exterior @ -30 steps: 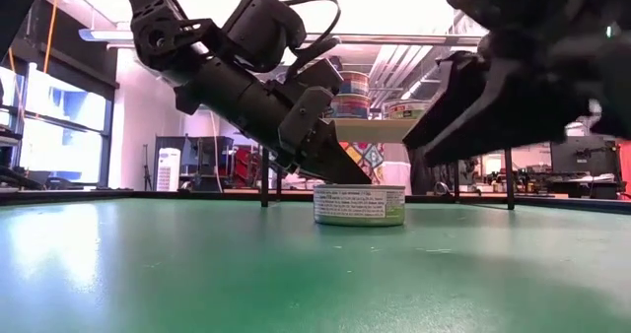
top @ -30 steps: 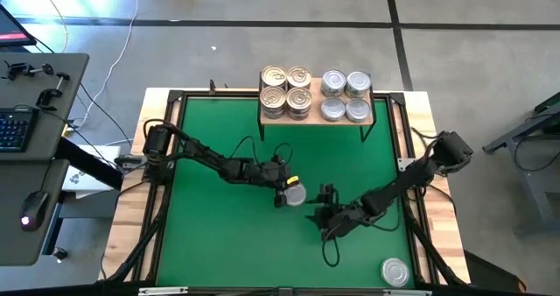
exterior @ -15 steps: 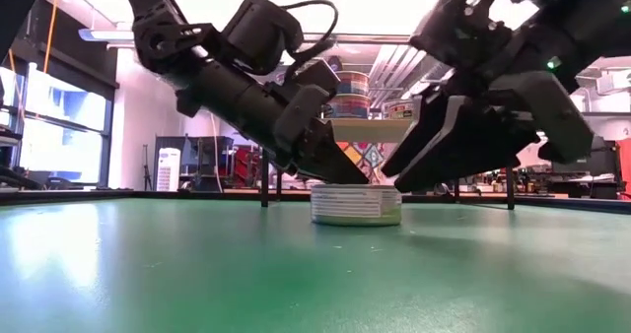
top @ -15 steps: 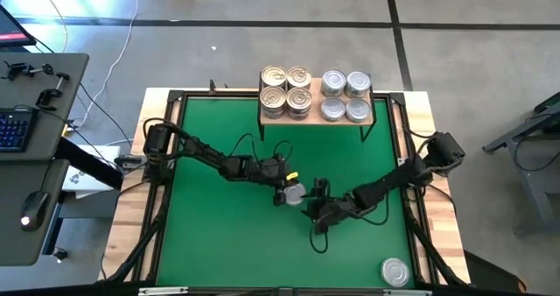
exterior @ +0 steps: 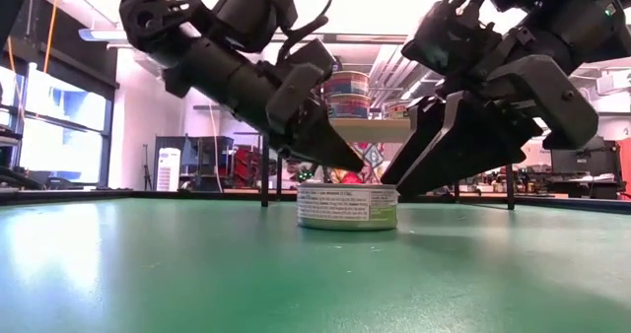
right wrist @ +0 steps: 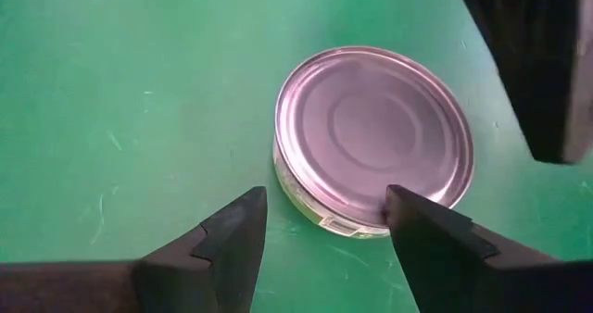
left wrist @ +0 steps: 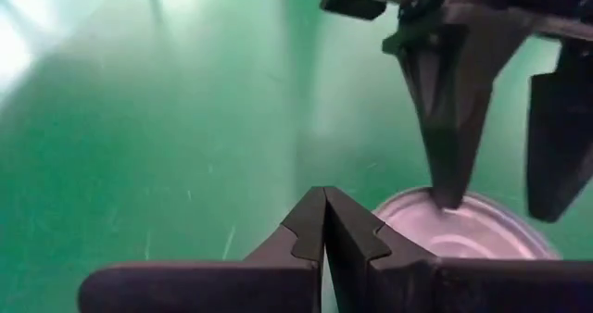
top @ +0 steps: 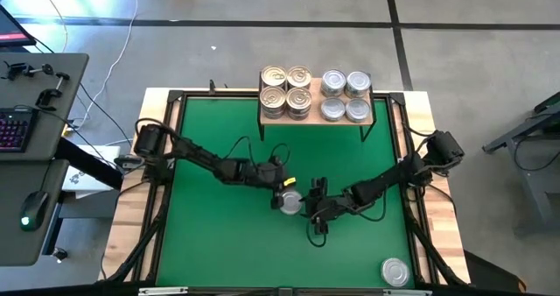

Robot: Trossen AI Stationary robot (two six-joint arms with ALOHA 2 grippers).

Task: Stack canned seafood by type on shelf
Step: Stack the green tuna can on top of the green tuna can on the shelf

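A silver-lidded can (top: pixel 290 202) stands flat on the green mat (top: pixel 219 235) near the middle; it also shows in the low view (exterior: pixel 347 206) and the right wrist view (right wrist: pixel 375 132). My left gripper (top: pixel 282 191) is shut and slants down at the can's left side. My right gripper (top: pixel 315 210) is open at the can's right side, one finger over the lid's edge and the other beside the can above the mat. The shelf (top: pixel 381 112) at the far edge holds gold-lidded cans (top: pixel 285 91) on its left half and silver-lidded cans (top: pixel 345 96) on its right half. One more silver can (top: pixel 395 271) sits near the right near corner. My left gripper's shut fingertips (exterior: pixel 353 164) slant down from the table's left at the can's upper rim (exterior: pixel 314 187); whether they touch it I cannot tell. My right gripper has one fingertip (right wrist: pixel 417 220) at the lid's rim (right wrist: pixel 394 206) on the can's right side, slanting down from the table's right. The other finger (right wrist: pixel 232 230) hangs clear above the mat. The can rests flat on the mat.
Black frame rails (top: pixel 171 156) run along the table's sides. The two arms meet close together over the middle of the mat. Open mat lies on the near left and between the can and the shelf.
My right gripper has moved toward the table's left and down, up to the can. The can has slid a little toward the near edge and turned about on the mat. My left gripper has risen slightly, staying shut.
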